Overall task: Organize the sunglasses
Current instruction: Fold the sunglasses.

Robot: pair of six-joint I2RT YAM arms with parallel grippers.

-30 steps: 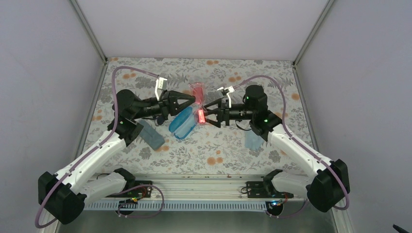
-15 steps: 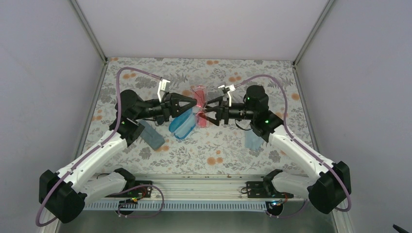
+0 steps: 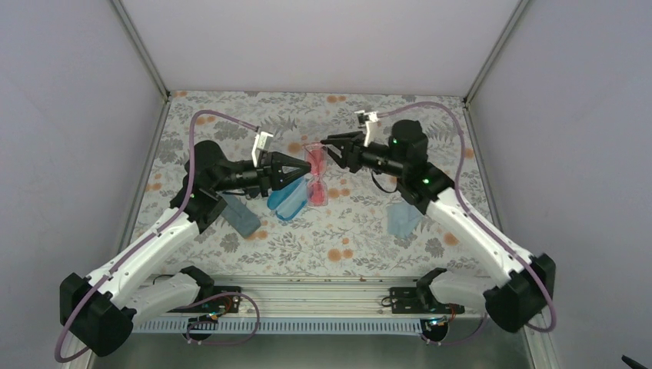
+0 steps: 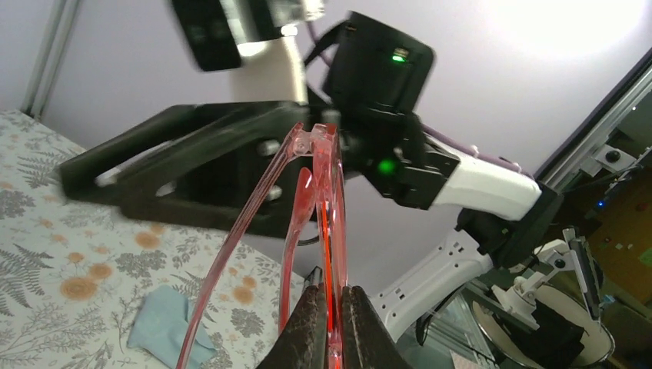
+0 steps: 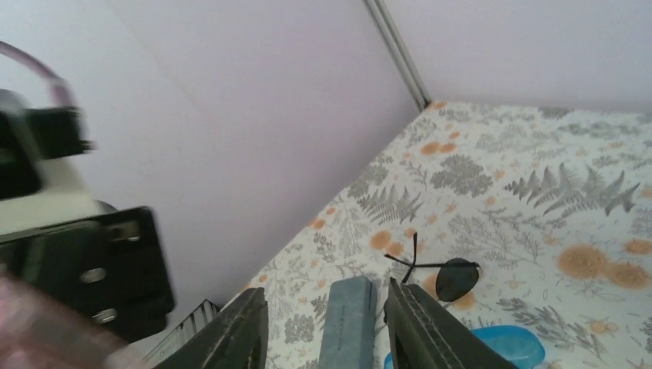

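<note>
**Right gripper (image 3: pixel 333 146) off the pink sunglasses (image 3: pixel 315 181), left gripper (image 3: pixel 298 167) holds them alone**

Right gripper has pulled back and up since a second ago. Then it was nose to nose with the left gripper at the frame; now it sits clear of it on the far side. Left arm has barely shifted.

Left gripper: clamped tight on the pink sunglasses, pinching the front edge-on between its fingertips. The pair sticks straight out ahead of the tips, off the table. In the left wrist view one temple stands off the front at an angle and the other lies closer in. Can't tell if either is fully folded.

Right gripper: jaws partly apart, nothing between them. Through the gap its wrist view shows the grey case (image 5: pixel 347 323) below. The black sunglasses (image 5: pixel 450 278) lie on the table just beyond and to one side of it, untouched. I can't find that pair in the top view.

Step, my read: the pink pair is being folded and readied for a case, and the right arm is still on the move. The blue case (image 3: pixel 288 198) sits right under the left fingertips and looks open.

Next move needs:
- Left tips the pair flat, lowers it lengthwise into the blue case, and releases only once it's seated.
- If that temple is still out, right has to come back and close it first. It's thin plastic, so a light push.
- Black pair and grey case come after.
</note>
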